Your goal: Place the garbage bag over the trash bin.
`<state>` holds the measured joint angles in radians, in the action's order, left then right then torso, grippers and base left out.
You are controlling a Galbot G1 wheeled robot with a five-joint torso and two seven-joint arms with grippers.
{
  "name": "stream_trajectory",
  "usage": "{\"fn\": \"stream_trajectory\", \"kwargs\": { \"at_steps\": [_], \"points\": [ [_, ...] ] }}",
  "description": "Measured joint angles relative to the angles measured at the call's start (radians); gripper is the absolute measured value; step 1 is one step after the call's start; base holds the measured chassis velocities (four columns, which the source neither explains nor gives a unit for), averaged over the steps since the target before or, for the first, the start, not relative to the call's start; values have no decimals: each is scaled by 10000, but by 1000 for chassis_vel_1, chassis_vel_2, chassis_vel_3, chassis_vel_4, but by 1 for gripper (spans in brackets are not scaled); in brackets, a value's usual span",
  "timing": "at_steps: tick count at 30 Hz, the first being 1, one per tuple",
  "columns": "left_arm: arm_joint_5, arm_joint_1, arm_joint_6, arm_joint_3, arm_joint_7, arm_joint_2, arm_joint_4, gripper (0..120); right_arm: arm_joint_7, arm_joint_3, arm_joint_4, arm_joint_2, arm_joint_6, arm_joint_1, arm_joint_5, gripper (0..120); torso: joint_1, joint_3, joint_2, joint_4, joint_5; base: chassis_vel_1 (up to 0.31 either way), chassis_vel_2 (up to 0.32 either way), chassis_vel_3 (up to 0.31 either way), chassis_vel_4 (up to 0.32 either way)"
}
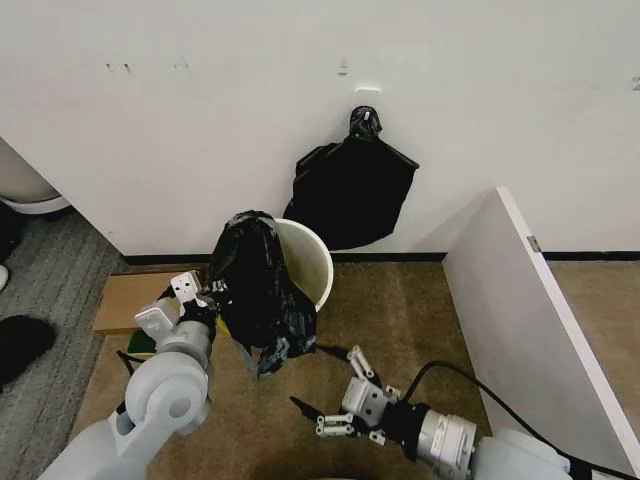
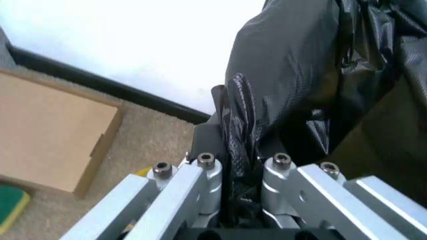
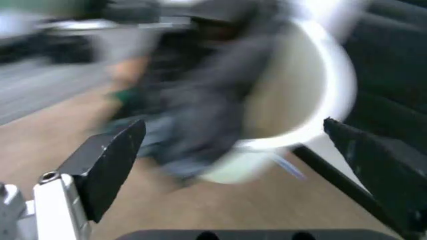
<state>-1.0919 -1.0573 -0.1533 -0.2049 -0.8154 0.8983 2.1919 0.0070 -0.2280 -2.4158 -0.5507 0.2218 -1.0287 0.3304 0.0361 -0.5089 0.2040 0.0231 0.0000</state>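
Garbage bag [image 1: 258, 290] is the big crinkly black thing draped over the left side of the trash bin [image 1: 311, 262], and it hangs down the bin's outside toward the floor. Part of the round white rim on the right is bare. The bin stands on the brown carpet [image 1: 400, 320] close to the white wall [image 1: 200, 120]. On that wall, right behind the bin, is a black plastic bundle [image 1: 352, 190] with a knot on top. A white board [image 1: 530, 320] stands to the right.

A flat cardboard piece [image 1: 125, 300] lies on the carpet to the left of the bin (in the left wrist view it sits near the black strip at the bottom of the wall).

The left gripper [image 1: 213, 298] is at the bag's left edge, and its fingers [image 2: 207, 172] are pinched tight on a fold of black plastic. The right gripper [image 1: 322, 382] is well above the floor in front of the bin, apart from the bag, with its fingers spread wide and nothing between them.
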Motion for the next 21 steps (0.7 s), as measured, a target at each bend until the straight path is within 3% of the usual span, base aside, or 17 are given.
{"fn": "stream_trajectory", "kwargs": {
  "at_steps": [1, 4, 5, 9, 16, 21],
  "points": [
    [313, -63, 1, 48, 0, -8, 29, 4, 453, 104, -57, -90, 182, 112, 299, 100, 0, 0, 0, -1, 0, 0, 0, 0, 0],
    [1433, -242, -204, 347, 119, -17, 172, 4, 3735, 236, -165, -782, 1847, 795, 2238, 100, 0, 0, 0, -2, 2, 0, 0, 0, 0],
    [1788, -269, -246, 432, 220, 2, 185, 4, 4120, 248, -75, -897, 1966, 927, 2413, 100, 0, 0, 0, -3, 0, 0, 0, 0, 0],
    [2807, -245, -282, 745, 608, 82, 93, 4, 4268, 23, 141, -1241, 1968, 1623, 2836, 100, 0, 0, 0, 3, 0, 0, 0, 0, 0],
    [3711, -288, -111, 1176, 1080, 89, -36, 4, 4842, -630, 439, -2178, 2481, 3421, 5967, 98, 0, 0, 0, -2, -2, 0, 0, 0, 0],
    [3832, -339, 19, 1204, 1278, 49, -27, 4, 5217, -845, 742, -2622, 2780, 3853, 7406, 85, 1, -1, 0, -1, -3, 0, 0, 0, 0]
  ]
}}
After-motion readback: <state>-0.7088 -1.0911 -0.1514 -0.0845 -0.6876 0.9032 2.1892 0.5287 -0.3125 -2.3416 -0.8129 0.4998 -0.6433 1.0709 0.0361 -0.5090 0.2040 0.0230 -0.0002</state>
